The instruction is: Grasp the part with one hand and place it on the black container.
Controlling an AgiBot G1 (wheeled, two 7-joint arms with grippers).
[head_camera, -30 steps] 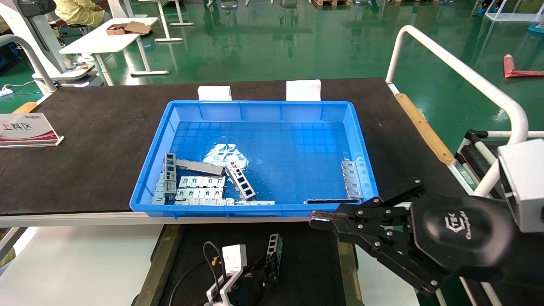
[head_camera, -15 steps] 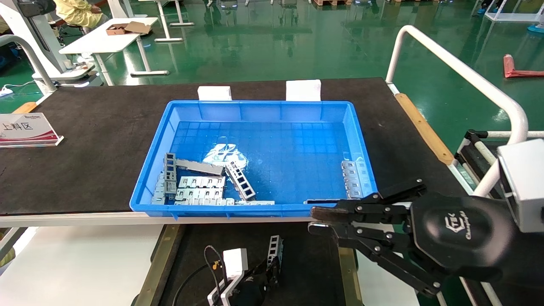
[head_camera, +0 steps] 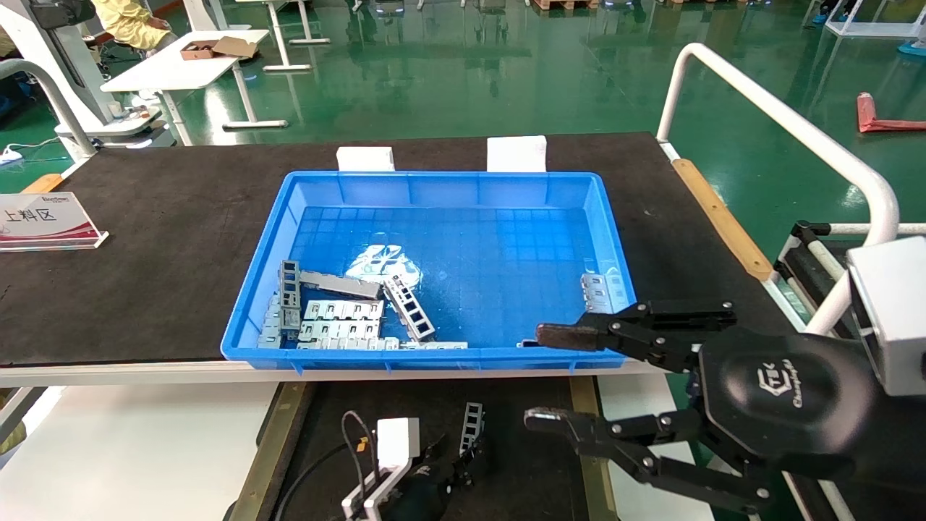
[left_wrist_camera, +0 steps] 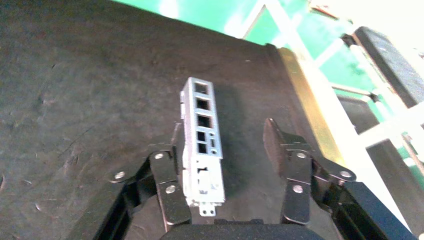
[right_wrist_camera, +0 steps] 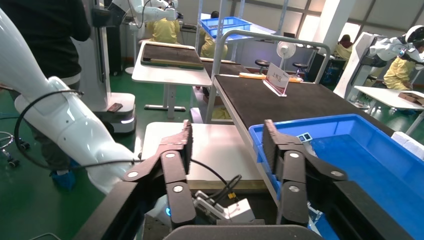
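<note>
The part [left_wrist_camera: 200, 131], a silver-grey ladder-like strip with a row of windows, rests on the black container [left_wrist_camera: 75, 100] and touches only one finger of my left gripper [left_wrist_camera: 225, 132]. That gripper is open, with its other finger well clear of the part. In the head view the part [head_camera: 472, 427] and the left gripper [head_camera: 463, 463] are at the bottom centre, on the black container [head_camera: 528, 449] edged by tan strips. My right gripper [head_camera: 535, 376] is open and empty, hovering by the blue bin's near right corner; it also shows in the right wrist view [right_wrist_camera: 227, 135].
The blue bin [head_camera: 448, 181] stands on the dark table mat and holds several grey metal parts [head_camera: 340, 311] at its near left, and more at its near right [head_camera: 597, 289]. A sign [head_camera: 43, 221] stands at the far left. A white rail [head_camera: 781, 123] runs along the right.
My right gripper's jaws have opened partway from nearly shut. My left gripper and the part have shifted slightly toward the near edge.
</note>
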